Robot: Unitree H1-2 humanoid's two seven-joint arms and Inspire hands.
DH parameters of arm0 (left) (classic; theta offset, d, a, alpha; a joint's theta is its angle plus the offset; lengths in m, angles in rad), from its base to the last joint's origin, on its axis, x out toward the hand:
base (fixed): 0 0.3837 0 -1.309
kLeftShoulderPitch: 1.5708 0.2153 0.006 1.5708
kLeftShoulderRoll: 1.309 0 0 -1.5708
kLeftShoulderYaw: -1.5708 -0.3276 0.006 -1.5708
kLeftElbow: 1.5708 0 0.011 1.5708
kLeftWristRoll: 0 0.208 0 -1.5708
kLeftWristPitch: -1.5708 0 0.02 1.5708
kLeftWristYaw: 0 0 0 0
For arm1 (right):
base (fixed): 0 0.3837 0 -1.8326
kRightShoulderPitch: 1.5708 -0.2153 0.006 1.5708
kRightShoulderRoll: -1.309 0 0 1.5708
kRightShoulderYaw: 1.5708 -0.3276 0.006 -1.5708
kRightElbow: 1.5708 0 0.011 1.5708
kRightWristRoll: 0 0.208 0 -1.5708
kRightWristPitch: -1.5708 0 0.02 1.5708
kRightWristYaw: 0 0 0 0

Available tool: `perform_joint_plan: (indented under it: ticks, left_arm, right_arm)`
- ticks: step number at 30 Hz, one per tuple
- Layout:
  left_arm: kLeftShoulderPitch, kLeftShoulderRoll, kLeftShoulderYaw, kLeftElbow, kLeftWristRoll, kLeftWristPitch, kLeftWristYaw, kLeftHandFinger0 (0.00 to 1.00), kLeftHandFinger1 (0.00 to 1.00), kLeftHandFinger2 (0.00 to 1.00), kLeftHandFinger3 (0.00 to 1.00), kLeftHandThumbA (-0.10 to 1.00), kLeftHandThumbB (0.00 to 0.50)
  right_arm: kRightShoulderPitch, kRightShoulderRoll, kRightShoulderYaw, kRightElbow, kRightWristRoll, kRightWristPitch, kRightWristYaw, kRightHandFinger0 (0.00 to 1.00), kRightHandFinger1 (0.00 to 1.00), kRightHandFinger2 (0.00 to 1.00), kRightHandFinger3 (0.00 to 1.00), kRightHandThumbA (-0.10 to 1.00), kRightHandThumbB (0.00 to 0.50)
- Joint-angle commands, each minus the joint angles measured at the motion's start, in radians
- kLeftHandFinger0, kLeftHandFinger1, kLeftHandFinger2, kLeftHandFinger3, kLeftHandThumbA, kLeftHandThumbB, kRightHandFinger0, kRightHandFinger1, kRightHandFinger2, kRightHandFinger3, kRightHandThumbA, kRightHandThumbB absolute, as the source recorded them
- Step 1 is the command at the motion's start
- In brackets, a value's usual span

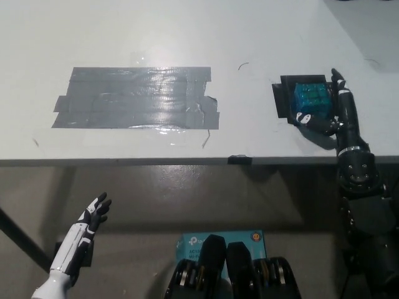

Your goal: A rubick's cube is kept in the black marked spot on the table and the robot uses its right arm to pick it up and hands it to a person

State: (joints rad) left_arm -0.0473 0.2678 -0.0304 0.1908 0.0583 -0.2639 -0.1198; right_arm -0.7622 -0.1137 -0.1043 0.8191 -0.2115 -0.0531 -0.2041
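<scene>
A: We have our black right hand (330,112) at the teal-blue plastic Rubik's cube (310,99), fingers spread around it, one reaching along the cube's right side and another curled against its near lower corner. We would call the hand open, cupping and not clamped.

B: And the cube sits on the black square tape patch (303,99), flat on the white table (187,37)?

A: Yes, squarely on it, not lifted. What worries us is the closing. The cube's faces look smooth and glossy, with hard edges, so if our fingers press on a corner instead of flat faces, it may twist or skid across the patch instead of seating in the hand.

B: Could it go off the table?

A: We think so. The table's front edge lies not far on the near side of the cube, and our hand approaches from that side; a push with the lower finger could drive it away, while a dragging grip could pull it toward the edge.

B: Anything else near the cube?

A: Well to the left of the cube lies a wide rectangle of grey duct tape (137,98), wrinkled and shiny under the light, ragged at its ends. It's too far away to interfere.

B: The other hand?

A: Our white left hand (93,215) rests far below and left of the cube, in front of the table edge, fingers apart, holding nothing.
</scene>
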Motion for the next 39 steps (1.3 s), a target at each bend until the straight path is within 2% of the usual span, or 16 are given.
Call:
perform_joint_plan:
  ticks: [1,10,15,19,27,28,30,31,32,33,34,35,36,37,38,39]
  left_arm:
    - [-0.009,0.011,0.010,-0.027,-0.001,-0.016,-0.003,0.99,1.00,1.00,1.00,1.00,0.266]
    - [-0.011,0.015,0.010,-0.045,0.004,0.011,-0.005,0.98,1.00,1.00,1.00,1.00,0.283]
    - [-0.014,0.016,0.010,-0.039,0.011,-0.002,-0.001,0.97,1.00,1.00,1.00,1.00,0.269]
    - [-0.013,0.014,0.010,-0.046,0.009,0.011,-0.002,0.97,1.00,1.00,1.00,1.00,0.265]
    - [-0.019,0.020,0.008,-0.053,0.007,0.018,-0.010,0.98,1.00,1.00,1.00,1.00,0.259]
    - [-0.018,0.020,0.009,-0.051,0.012,0.012,-0.007,0.97,1.00,1.00,1.00,1.00,0.258]
    - [-0.017,0.019,0.010,-0.051,0.018,0.009,-0.001,0.96,1.00,1.00,1.00,1.00,0.260]
    - [-0.018,0.019,0.013,-0.052,0.014,0.010,-0.001,0.96,1.00,1.00,1.00,1.00,0.264]
    - [-0.018,0.019,0.014,-0.052,0.013,0.010,-0.001,0.96,1.00,1.00,1.00,1.00,0.264]
    - [-0.017,0.019,0.014,-0.052,0.012,0.009,-0.002,0.95,1.00,1.00,1.00,1.00,0.265]
    - [-0.017,0.019,0.013,-0.052,0.011,0.008,-0.004,0.95,1.00,1.00,1.00,1.00,0.264]
    - [-0.019,0.018,0.011,-0.054,0.012,0.010,-0.005,0.95,1.00,1.00,1.00,1.00,0.256]
    - [-0.022,0.016,0.009,-0.057,0.015,0.014,-0.004,0.95,1.00,1.00,1.00,1.00,0.250]
    - [-0.023,0.016,0.009,-0.060,0.017,0.016,-0.004,0.95,1.00,1.00,1.00,1.00,0.248]
    - [-0.026,0.017,0.008,-0.059,0.018,0.015,-0.005,0.94,1.00,1.00,1.00,1.00,0.243]
    - [-0.027,0.017,0.008,-0.058,0.017,0.014,-0.005,0.94,1.00,1.00,1.00,1.00,0.243]
  right_arm:
    - [-0.083,-0.017,0.005,0.067,0.014,-0.069,-0.053,1.00,1.00,1.00,1.00,0.93,0.454]
    - [-0.124,-0.019,-0.005,0.221,0.059,-0.127,-0.044,1.00,1.00,1.00,1.00,0.88,0.458]
    - [-0.142,-0.013,-0.028,0.241,0.099,-0.134,-0.022,1.00,1.00,1.00,1.00,0.86,0.444]
    - [-0.156,-0.010,-0.022,0.249,0.104,-0.112,-0.018,1.00,1.00,1.00,1.00,0.91,0.472]
    - [-0.185,-0.014,0.044,0.365,0.051,-0.046,-0.051,1.00,1.00,1.00,1.00,0.89,0.427]
    - [-0.199,-0.016,0.076,0.408,0.019,0.004,-0.079,1.00,1.00,1.00,1.00,0.80,0.406]
    - [-0.215,-0.017,0.124,0.472,-0.020,0.097,-0.110,1.00,1.00,1.00,1.00,0.37,0.325]
    - [-0.217,-0.023,0.178,0.499,-0.058,0.135,-0.094,0.92,0.95,0.92,0.80,0.07,0.284]
    - [-0.216,-0.025,0.199,0.508,-0.070,0.143,-0.087,0.81,0.87,0.85,0.70,-0.02,0.299]
    - [-0.213,-0.025,0.217,0.515,-0.079,0.150,-0.089,0.70,0.77,0.77,0.67,-0.08,0.298]
    - [-0.201,-0.026,0.260,0.535,-0.111,0.172,-0.093,0.49,0.57,0.59,0.66,-0.10,0.265]
    - [-0.191,-0.028,0.286,0.554,-0.122,0.193,-0.073,0.65,0.74,0.76,0.81,-0.10,0.263]
    - [-0.182,-0.030,0.301,0.564,-0.122,0.201,-0.060,0.75,0.79,0.77,0.76,-0.10,0.249]
    - [-0.178,-0.031,0.311,0.569,-0.122,0.201,-0.060,0.77,0.78,0.76,0.74,-0.10,0.241]
    - [-0.165,-0.031,0.324,0.575,-0.122,0.196,-0.057,0.45,0.49,0.54,0.97,-0.10,0.217]
    - [-0.162,-0.031,0.328,0.577,-0.122,0.195,-0.056,0.45,0.49,0.54,0.97,-0.10,0.217]
